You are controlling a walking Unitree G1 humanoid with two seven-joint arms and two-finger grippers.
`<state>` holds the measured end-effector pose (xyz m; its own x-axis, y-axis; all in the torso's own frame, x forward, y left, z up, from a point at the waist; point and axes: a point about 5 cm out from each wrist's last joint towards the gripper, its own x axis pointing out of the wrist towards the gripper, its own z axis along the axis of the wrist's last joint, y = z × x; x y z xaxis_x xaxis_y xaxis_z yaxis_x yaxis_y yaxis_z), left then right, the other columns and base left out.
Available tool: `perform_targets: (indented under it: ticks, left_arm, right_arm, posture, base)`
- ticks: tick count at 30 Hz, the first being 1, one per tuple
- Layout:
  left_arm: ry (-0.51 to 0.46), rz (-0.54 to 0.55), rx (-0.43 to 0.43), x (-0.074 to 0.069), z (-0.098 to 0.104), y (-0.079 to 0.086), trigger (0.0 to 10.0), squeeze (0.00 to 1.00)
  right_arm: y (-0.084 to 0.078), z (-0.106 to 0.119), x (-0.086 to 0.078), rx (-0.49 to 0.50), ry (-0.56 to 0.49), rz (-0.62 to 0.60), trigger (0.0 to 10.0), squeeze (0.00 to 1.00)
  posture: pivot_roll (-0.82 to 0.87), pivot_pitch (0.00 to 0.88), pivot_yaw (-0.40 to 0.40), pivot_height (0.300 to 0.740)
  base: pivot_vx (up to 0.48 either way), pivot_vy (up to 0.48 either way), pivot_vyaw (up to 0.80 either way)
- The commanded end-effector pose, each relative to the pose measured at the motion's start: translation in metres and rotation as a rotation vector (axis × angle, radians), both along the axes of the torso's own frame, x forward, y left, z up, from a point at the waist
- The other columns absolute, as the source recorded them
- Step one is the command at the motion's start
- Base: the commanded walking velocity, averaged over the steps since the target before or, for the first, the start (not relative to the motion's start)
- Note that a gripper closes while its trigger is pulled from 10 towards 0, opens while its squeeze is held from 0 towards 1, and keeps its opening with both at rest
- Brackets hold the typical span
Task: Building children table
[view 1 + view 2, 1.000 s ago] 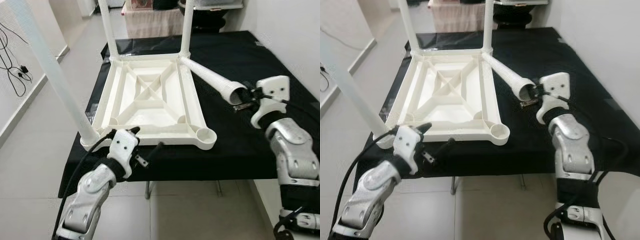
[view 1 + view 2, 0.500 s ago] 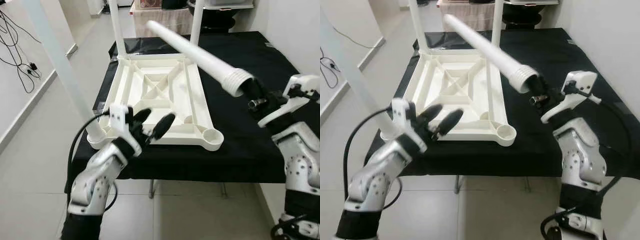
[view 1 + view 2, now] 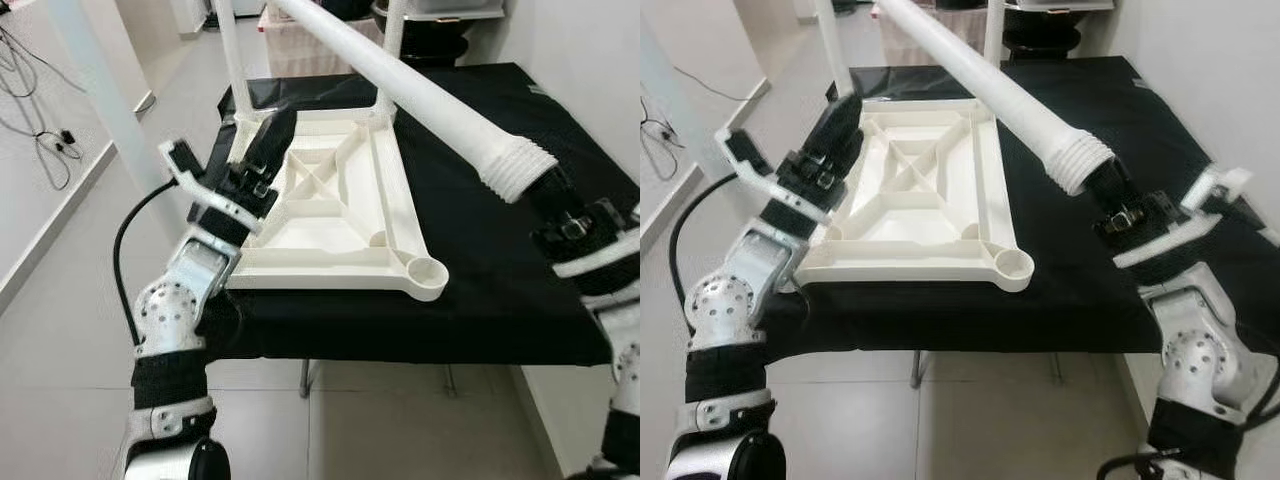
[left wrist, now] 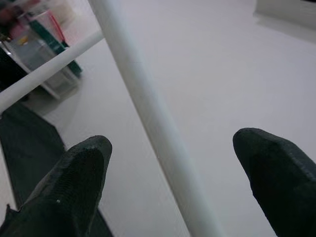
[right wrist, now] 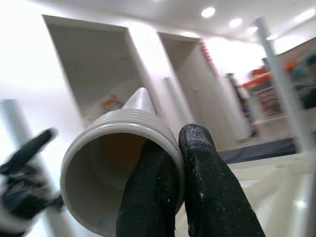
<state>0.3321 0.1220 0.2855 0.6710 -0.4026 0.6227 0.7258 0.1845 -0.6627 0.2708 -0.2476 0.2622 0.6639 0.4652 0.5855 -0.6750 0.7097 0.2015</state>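
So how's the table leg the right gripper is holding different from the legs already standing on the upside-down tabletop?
The held leg is loose and slanted, pinched at its threaded rim by the right gripper. The fitted leg stands upright in a corner of the tabletop. The held leg's threaded end shows; the fitted leg's is seated. Both are white tapered tubes.

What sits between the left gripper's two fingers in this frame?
The slanted white table leg held by the right gripper runs between the open fingers of the left gripper, untouched by them, in the left wrist view.

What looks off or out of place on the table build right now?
One socket at the near right corner of the upturned tabletop stands empty. Its loose leg is held aloft by the right gripper, one finger inside its threaded end. The left gripper is open toward the loose leg.
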Motion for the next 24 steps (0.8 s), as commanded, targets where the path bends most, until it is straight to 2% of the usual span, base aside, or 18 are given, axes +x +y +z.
perform_targets:
  ticks: [1, 9, 16, 20, 24]
  left_arm:
    - [0.011, -0.020, -0.022, 0.002, 0.001, 0.007, 10.0, 0.00]
    - [0.027, -0.044, -0.055, 0.009, 0.007, 0.015, 10.0, 0.00]
    - [0.020, -0.057, -0.069, 0.010, 0.010, 0.016, 10.0, 0.00]
    - [0.019, -0.079, -0.083, 0.011, 0.011, 0.016, 10.0, 0.00]
    - [0.022, -0.080, -0.076, 0.011, 0.011, 0.015, 10.0, 0.00]
  right_arm:
    - [0.009, -0.001, -0.012, -0.007, -0.038, 0.113, 0.0, 0.00]
    - [0.020, -0.008, -0.021, -0.042, -0.030, 0.211, 0.0, 0.00]
    - [0.027, -0.012, -0.027, -0.072, -0.023, 0.285, 0.0, 0.00]
    - [0.038, -0.020, -0.032, -0.128, 0.015, 0.356, 0.0, 0.00]
    - [0.043, -0.025, -0.033, -0.155, 0.039, 0.379, 0.0, 0.00]
  posture:
    - [-0.09, 0.139, 0.063, 0.740]
    - [-0.10, 0.135, 0.066, 0.740]
    - [-0.10, 0.132, 0.066, 0.740]
    - [-0.10, 0.130, 0.065, 0.740]
    - [-0.10, 0.132, 0.065, 0.740]
  base:
    - [0.000, 0.000, 0.00]
    - [0.000, 0.000, 0.00]
    - [0.000, 0.000, 0.00]
    - [0.000, 0.000, 0.00]
    - [0.000, 0.000, 0.00]
